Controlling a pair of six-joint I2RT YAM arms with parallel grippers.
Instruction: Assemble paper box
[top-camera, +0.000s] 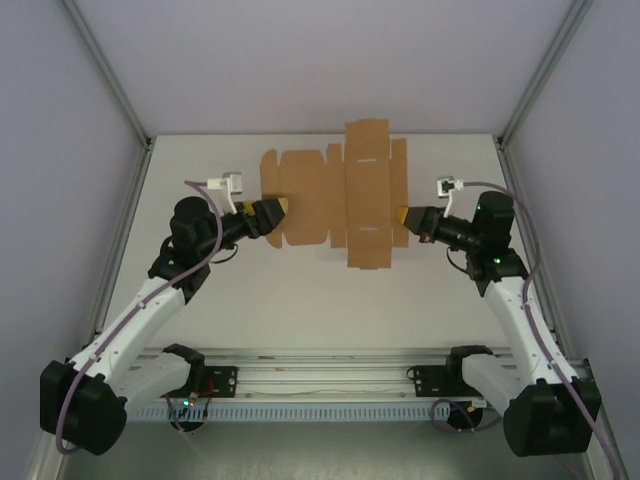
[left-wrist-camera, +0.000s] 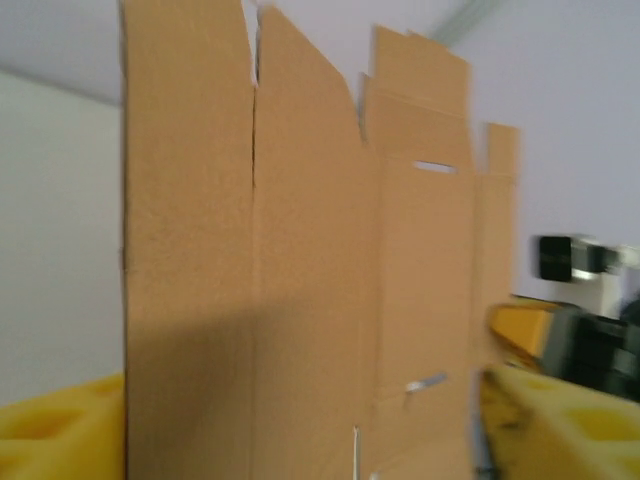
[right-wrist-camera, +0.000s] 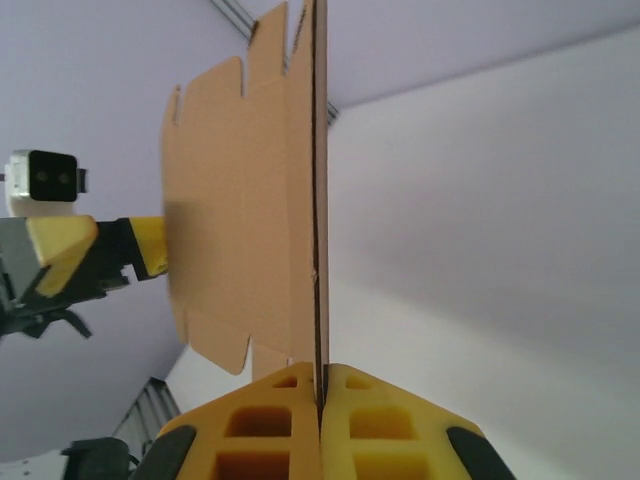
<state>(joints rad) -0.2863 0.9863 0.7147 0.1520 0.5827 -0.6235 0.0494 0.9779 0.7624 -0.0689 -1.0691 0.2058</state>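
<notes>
The left pincer (top-camera: 270, 212) sits at the nine o'clock edge of the paper box (top-camera: 335, 195). Its yellow fingers (left-wrist-camera: 60, 430) are spread wide either side of the sheet, not pinching it. The box is an unfolded flat sheet, level, toward the twelve o'clock side of the table (top-camera: 300, 300). It looks light, thin and floppy, so I'd grip its edges near the fold lines. At its three o'clock edge the right pincer (top-camera: 405, 217) is clamped on the rim.

A white table (top-camera: 320, 300) bears a metal rail (top-camera: 320, 372) along its near edge.
</notes>
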